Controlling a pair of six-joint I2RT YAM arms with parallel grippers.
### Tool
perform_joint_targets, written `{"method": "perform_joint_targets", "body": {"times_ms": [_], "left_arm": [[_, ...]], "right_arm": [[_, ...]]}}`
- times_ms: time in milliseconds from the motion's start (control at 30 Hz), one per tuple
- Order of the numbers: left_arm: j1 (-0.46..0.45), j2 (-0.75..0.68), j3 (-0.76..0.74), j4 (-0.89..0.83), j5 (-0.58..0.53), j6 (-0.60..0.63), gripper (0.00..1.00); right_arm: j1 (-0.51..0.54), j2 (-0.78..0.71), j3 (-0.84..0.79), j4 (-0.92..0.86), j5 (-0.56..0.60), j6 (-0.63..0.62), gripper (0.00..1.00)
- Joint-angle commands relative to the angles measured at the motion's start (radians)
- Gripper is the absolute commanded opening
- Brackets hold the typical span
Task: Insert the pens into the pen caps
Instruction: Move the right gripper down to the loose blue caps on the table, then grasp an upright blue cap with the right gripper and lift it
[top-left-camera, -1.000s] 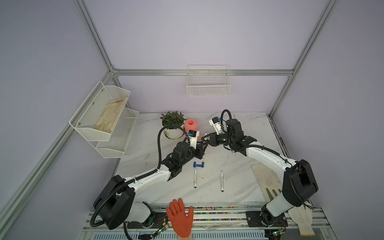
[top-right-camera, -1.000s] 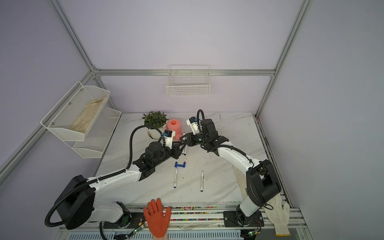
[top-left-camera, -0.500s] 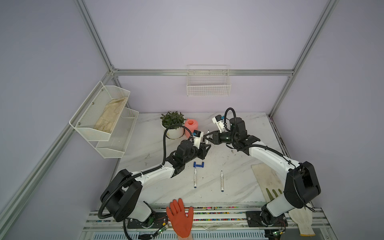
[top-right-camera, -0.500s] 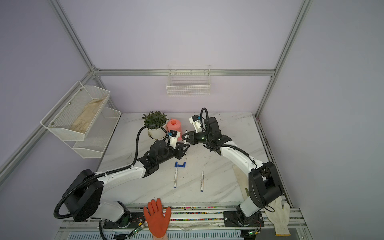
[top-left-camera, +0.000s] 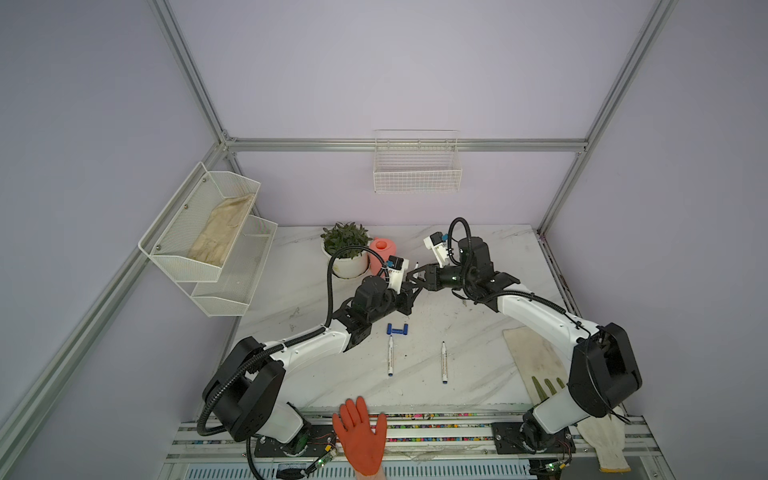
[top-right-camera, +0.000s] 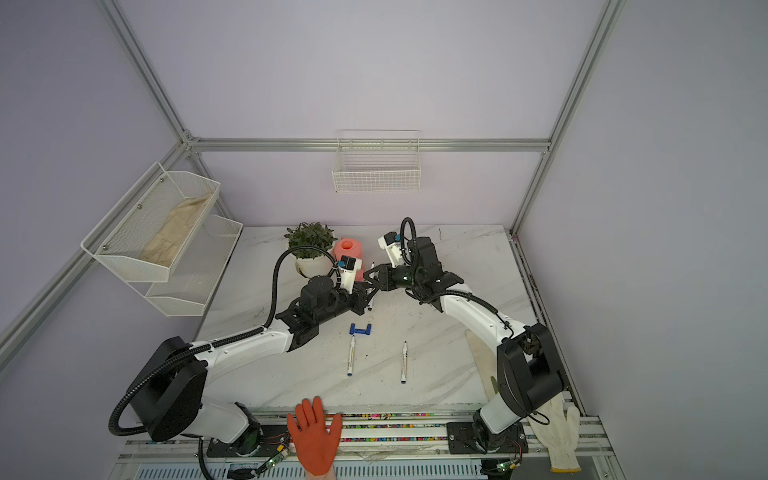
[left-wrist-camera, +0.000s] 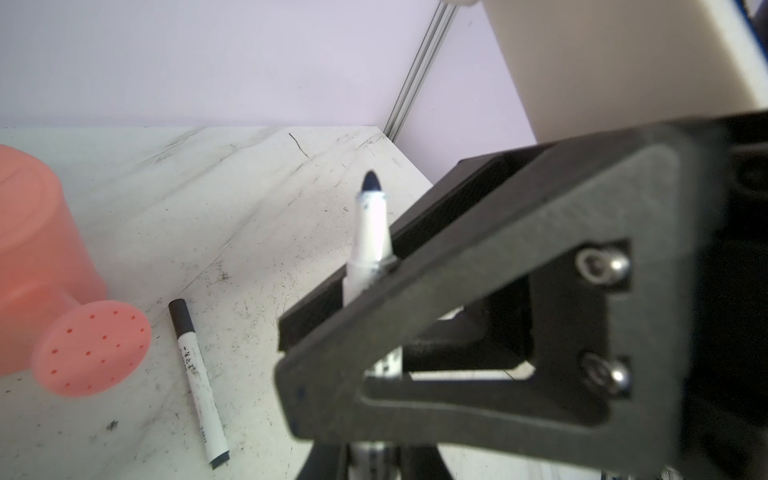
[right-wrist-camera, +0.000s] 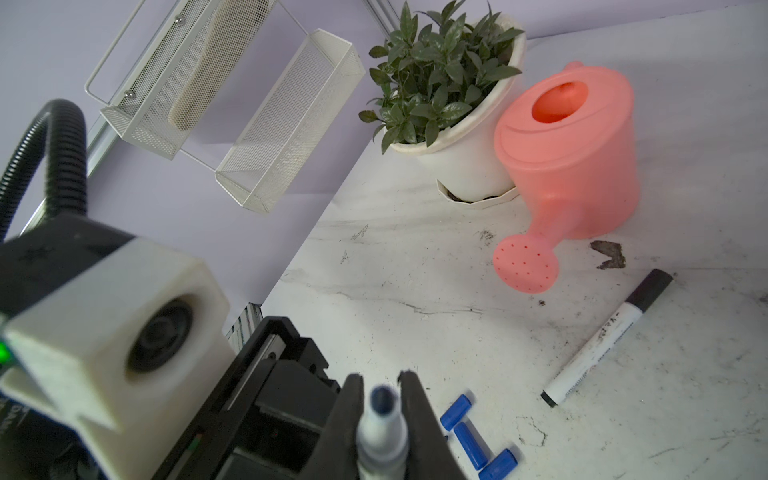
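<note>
Surface: scuffed white marble-pattern tabletop (top-left-camera: 478, 320); room: lilac walls (top-left-camera: 415, 83). Tool: left gripper (top-left-camera: 409, 296) clamped on white blue-tipped marker pen (left-wrist-camera: 370, 232); right gripper (right-wrist-camera: 381, 378) narrow around it, contact unclear.

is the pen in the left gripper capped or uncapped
Uncapped: the pen clamped in the left gripper shows its bare blue tip, and no cap is on it.

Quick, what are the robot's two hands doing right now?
Left gripper: closed, holding the blue-tipped pen.
Right gripper: jaws around the same pen near its tip; gripping or loose, cannot tell.
</note>
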Motion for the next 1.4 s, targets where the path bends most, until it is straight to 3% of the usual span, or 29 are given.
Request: {"method": "perform_joint_targets", "body": {"times_ms": [0, 167, 333, 467, 800, 1367], "left_arm": [[0.012, -0.053, 0.009, -0.016, -0.161, -0.072, 0.00], [0.017, -0.169, -0.092, -0.136, -0.503, -0.214, 0.00], [0.030, -0.237, -0.139, -0.259, -0.677, -0.272, 0.00], [0.036, -0.265, -0.156, -0.271, -0.680, -0.264, 0.00], [0.036, -0.288, -0.175, -0.256, -0.655, -0.267, 0.00], [0.037, -0.279, -0.183, -0.262, -0.635, -0.258, 0.00]], "right_arm": [[0.009, -0.029, -0.017, -0.097, 0.068, -0.062, 0.40], [0.060, -0.058, -0.072, -0.212, 0.206, -0.123, 0.47], [0.159, 0.000, -0.103, -0.338, 0.340, -0.193, 0.46], [0.224, 0.092, -0.083, -0.379, 0.420, -0.205, 0.43], [0.231, 0.270, 0.012, -0.432, 0.430, -0.210, 0.42], [0.246, 0.392, 0.095, -0.471, 0.538, -0.186, 0.41]]}}
